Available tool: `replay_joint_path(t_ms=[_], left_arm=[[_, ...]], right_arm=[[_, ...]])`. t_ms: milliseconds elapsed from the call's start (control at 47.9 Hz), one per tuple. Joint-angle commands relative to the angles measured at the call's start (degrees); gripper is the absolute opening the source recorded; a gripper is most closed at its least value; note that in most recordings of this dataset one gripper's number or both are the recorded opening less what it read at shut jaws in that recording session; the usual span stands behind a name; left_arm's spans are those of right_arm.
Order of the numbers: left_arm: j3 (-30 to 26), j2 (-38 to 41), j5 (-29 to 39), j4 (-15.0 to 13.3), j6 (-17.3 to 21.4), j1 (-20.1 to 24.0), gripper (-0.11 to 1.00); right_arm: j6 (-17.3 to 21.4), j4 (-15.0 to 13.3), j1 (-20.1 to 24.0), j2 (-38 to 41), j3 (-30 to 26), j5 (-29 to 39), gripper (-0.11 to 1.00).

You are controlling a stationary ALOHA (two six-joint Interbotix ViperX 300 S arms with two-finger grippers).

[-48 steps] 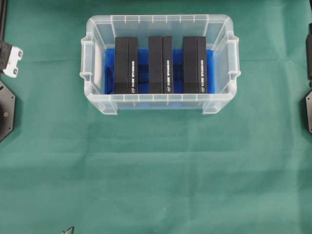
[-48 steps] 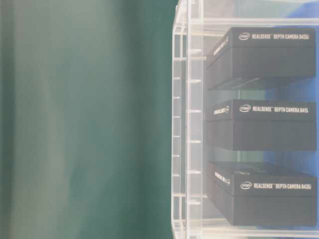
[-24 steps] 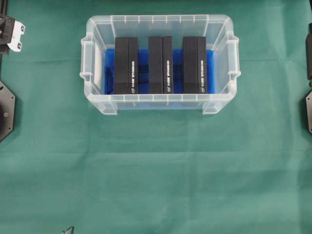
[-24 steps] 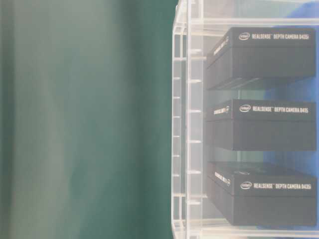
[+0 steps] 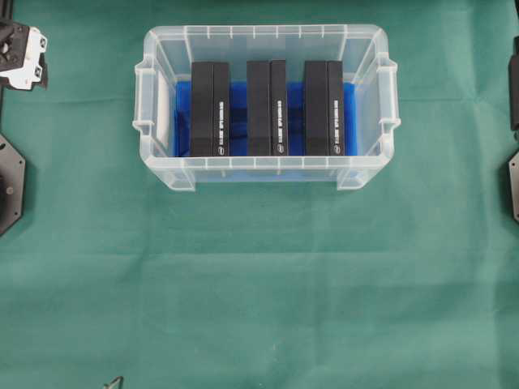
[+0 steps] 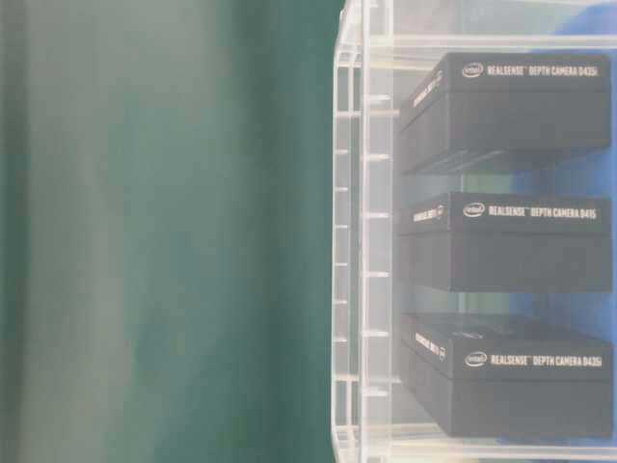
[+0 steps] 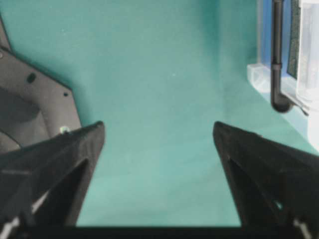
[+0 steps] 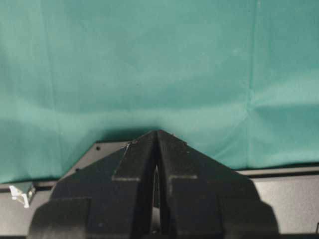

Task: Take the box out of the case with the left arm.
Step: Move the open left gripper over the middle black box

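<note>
Since the left gripper [image 7: 158,137] has its jaws spread wide over bare green cloth [image 5: 259,284], well left of the case [image 5: 162,105] and gripping nothing, the reach should rise over the case's left rim before descending. Nearest that rim inside the case stands the left box [image 5: 210,109]; straddle its narrow sides squarely. Far beyond the case, the right gripper [image 8: 157,137] sits pressed together.
</note>
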Motion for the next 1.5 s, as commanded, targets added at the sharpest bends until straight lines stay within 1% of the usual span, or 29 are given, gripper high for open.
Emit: replay_joint_path(t_ms=[0, 84, 459, 626, 773, 1002, 1253, 1483], left_arm=[[-1.5, 0.0, -0.2, -0.1, 0.1, 0.2, 0.90], [-1.6, 0.0, 0.2, -0.6, 0.2, 0.2, 0.89], [-2.3, 1.2, 0.1, -0.6, 0.2, -0.1, 0.90], [-3.8, 3.8, -0.1, -0.6, 0.0, -1.1, 0.90], [-6.4, 7.4, -0.6, -0.6, -0.5, -2.0, 0.90], [-14.9, 16.5, -2.8, -0.6, -2.7, -4.8, 0.89], [-27.5, 27.1, -2.4, -0.6, -5.4, -8.2, 0.89], [-38.9, 36.4, -1.2, -0.6, -9.1, -11.7, 0.89]], right_arm=[[0.0, -0.2, -0.1, 0.0, -1.4, -0.1, 0.02], [0.0, -0.2, -0.1, 0.0, -1.4, 0.0, 0.02], [0.0, -0.2, -0.1, 0.1, -1.3, 0.1, 0.02], [0.0, -0.3, -0.1, 0.2, -1.4, 0.1, 0.02], [0.0, -0.3, -0.1, 0.3, -1.3, 0.1, 0.02], [0.0, -0.3, -0.1, 0.4, -1.3, 0.2, 0.02], [0.0, -0.3, -0.1, 0.4, -1.3, 0.3, 0.02], [-0.1, -0.4, -0.1, 0.4, -1.2, 0.3, 0.02]])
